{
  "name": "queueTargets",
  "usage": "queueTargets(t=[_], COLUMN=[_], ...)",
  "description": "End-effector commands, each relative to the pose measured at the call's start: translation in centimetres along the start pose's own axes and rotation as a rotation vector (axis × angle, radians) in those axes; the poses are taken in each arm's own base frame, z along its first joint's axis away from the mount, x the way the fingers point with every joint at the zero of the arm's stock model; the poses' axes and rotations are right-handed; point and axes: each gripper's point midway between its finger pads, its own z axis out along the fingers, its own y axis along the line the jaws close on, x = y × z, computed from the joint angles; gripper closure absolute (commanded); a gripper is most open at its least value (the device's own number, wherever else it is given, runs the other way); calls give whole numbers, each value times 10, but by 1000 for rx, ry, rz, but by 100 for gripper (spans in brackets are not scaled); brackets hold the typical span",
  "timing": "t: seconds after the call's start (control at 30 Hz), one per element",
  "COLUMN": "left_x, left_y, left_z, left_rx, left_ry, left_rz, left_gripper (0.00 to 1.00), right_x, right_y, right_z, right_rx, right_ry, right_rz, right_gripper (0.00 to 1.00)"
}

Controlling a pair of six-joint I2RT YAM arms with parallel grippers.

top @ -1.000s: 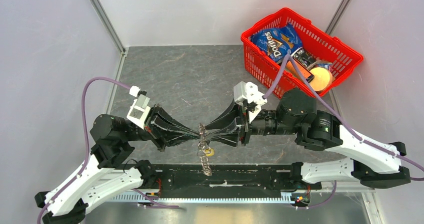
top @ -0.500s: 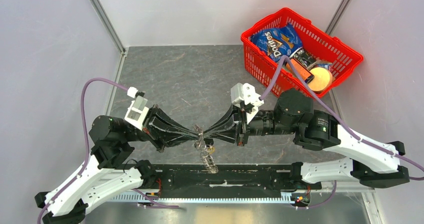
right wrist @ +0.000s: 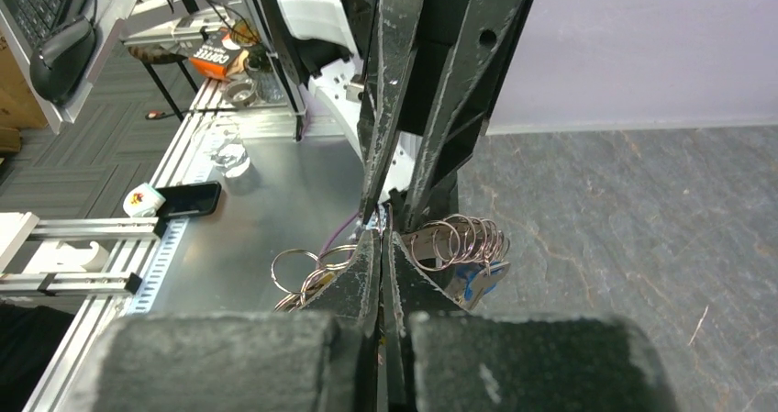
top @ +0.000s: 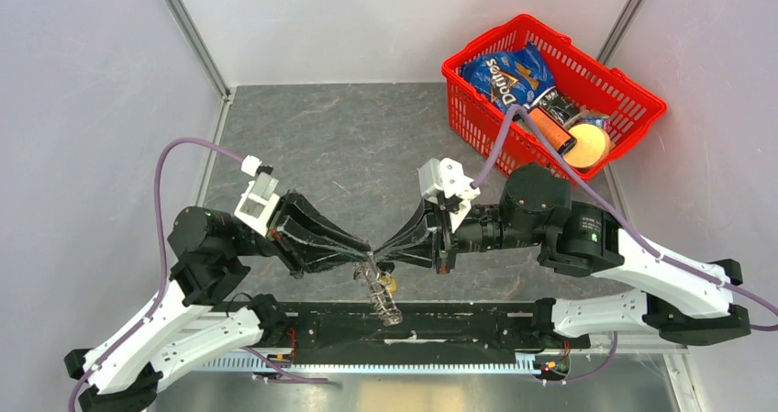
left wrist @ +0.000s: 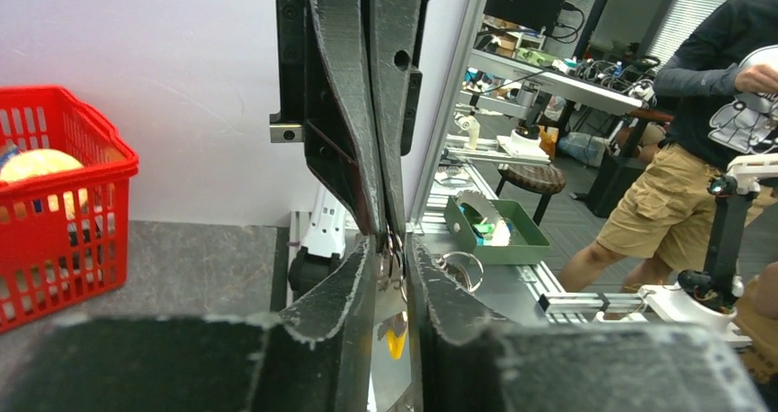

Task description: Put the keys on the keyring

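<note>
Hanging straight down from the two meeting tips, just over the near edge of the counter (top: 349, 146): the keyring (top: 383, 300), long axis vertical, with a yellow-headed key (top: 390, 283) beside it and a blue tag (right wrist: 472, 283) under the coil. Pinched fully shut, seemingly on its wire, by the right end effector (top: 385, 254). Only barely parted around the rings at the left end effector (top: 365, 260), grip doubtful. Equally near both arms. Well apart from the red basket (top: 633, 109), far right.

Two grippers show, the left gripper (top: 364, 259) and the right gripper (top: 382, 254), plus one red basket (top: 477, 123) and one chip bag (top: 500, 72). The keyring (right wrist: 463, 238) has perhaps seven wire loops, one yellow key (top: 390, 283) and one blue key (right wrist: 472, 283).
</note>
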Motion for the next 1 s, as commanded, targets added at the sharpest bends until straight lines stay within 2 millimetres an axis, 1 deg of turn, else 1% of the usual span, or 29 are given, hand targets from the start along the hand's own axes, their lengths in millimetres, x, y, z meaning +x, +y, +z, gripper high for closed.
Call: queueTargets(t=[0.0,0.07,0.1,0.2,0.27,0.33,0.43,0.57,0.7,0.97], left_x=[-3,0,5,10,15,22,30,39,46,45], left_y=[1,5,8,14,18,23,26,26,24,17], left_z=[1,1,0,-4,-10,-17,-23,-26,-26,-29], left_rx=[-24,-54,-72,-137,-189,-243,-277,-283,-261,-236], left_ry=[31,61,89,145,181,224,270,305,327,329], left_rz=[-26,-40,-64,-101,-116,-131,-153,-177,-193,-176], left_gripper=[73,68,66,66,65,65,65,65,65,65], right_x=[-13,-11,-8,-2,3,7,11,13,16,23], right_y=[2,-1,-4,-10,-12,-12,-12,-10,-7,-2], right_z=[-5,-6,-6,-7,-8,-9,-9,-9,-5,3], right_rx=[10,30,48,88,103,110,113,109,93,56], right_ry=[-3,22,37,66,83,98,111,115,127,154], right_rz=[7,22,30,53,75,91,110,136,166,213], right_gripper=[100,100,100,100,100,100,100,100,100,100])
